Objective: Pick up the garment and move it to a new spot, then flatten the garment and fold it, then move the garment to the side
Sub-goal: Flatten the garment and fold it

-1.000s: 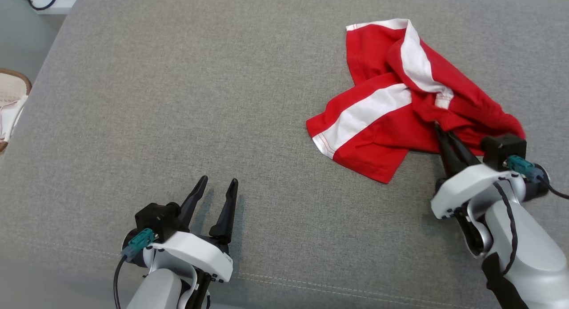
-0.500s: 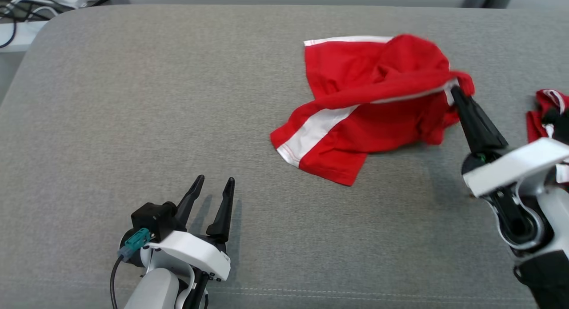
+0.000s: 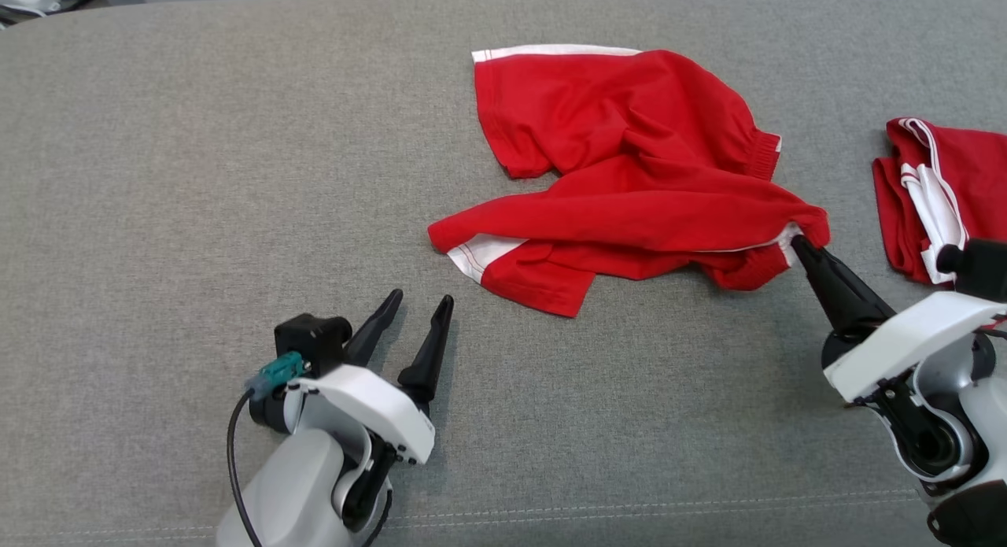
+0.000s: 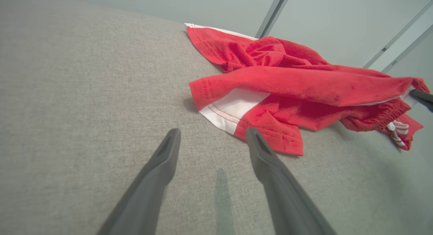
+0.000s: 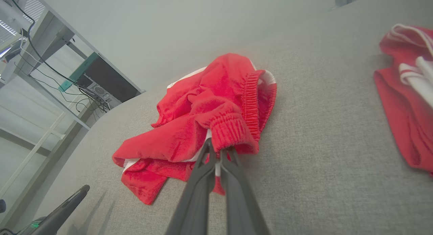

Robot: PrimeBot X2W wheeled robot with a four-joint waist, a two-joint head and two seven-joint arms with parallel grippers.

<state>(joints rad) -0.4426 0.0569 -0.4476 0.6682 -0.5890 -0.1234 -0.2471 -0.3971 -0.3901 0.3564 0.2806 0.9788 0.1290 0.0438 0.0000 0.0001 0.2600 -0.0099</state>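
Since a second ago the red garment (image 3: pixel 629 177) has lost its crumpled heap and been drawn out into a long fold, its broad white stripe (image 3: pixel 480 252) now mostly tucked under, while the head camera has swung to bring a second red garment (image 3: pixel 944 185) into the picture at the right. The right gripper (image 3: pixel 796 244) reaches up and to the left from the lower right corner of the head view, forearm low over the grey fabric-covered counter (image 3: pixel 197 177), its two dark fingers pinched together on the garment's right end. In the right wrist view, the right gripper (image 5: pixel 216 150) bites the gathered elastic waistband (image 5: pixel 250 99), with the rest of the garment (image 5: pixel 203 110) trailing away behind it on the counter. The left gripper (image 3: pixel 422 297) sits at the lower left, angled up and slightly right, its fingers spread wide and holding nothing, tips just short of the garment's nearest hem. In the left wrist view, the left gripper (image 4: pixel 212 130) points at the white-striped corner (image 4: pixel 230 106) of the garment (image 4: pixel 287 86), close to it but not touching. The garment lies in the middle-right of the counter, near the far edge; the second red garment (image 5: pixel 406 103), trimmed in white, lies apart from it at the right.
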